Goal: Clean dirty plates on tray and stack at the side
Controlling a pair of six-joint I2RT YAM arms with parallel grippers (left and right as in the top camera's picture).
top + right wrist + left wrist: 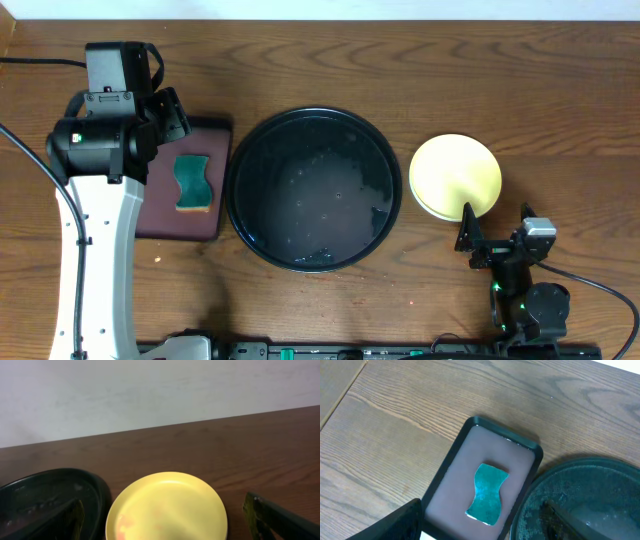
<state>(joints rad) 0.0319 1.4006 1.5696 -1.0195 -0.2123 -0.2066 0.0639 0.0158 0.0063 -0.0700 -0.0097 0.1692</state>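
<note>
The round black tray (300, 160) sits at the table's middle, wet and with no plate on it; it also shows in the left wrist view (580, 480) and the right wrist view (45, 490). The pale yellow plate (455, 175) rests right of it on the table, with faint reddish marks in the right wrist view (170, 490). A pale rim peeks from under it; the turquoise plates are not plainly visible. My right gripper (496, 222) (164, 505) is open, just in front of the yellow plate. My left gripper (170, 115) (481, 510) is open above the sponge.
A teal sponge (192, 183) (487, 492) lies on a small rectangular maroon tray (200, 225) (485, 450) left of the black tray. The left arm's white link runs down the table's left side. A pale wall stands behind the table's far edge.
</note>
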